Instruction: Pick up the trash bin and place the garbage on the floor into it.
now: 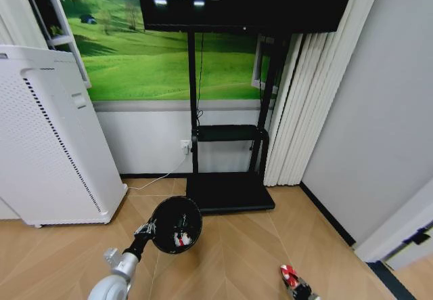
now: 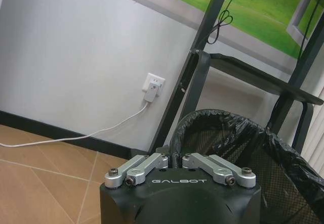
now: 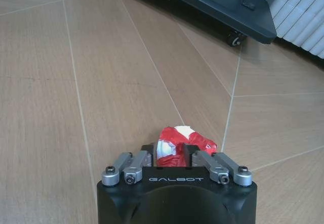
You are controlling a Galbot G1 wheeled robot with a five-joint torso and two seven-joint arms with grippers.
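Trash bin: black, liner-fitted, held off the floor in front of the TV stand base, tilted so its mouth faces the head camera; litter visible inside. Left gripper: closed on the bin's rim. Red-and-white wrapper: between the closing fingers of the right gripper, low over the parquet, well right of the bin. White perforated appliance: standing left.

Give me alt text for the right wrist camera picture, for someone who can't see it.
The right end effector is closing on a crumpled red-and-white wrapper, above the tan wood floor. The black base of a stand and white curtain folds sit at the far edge.
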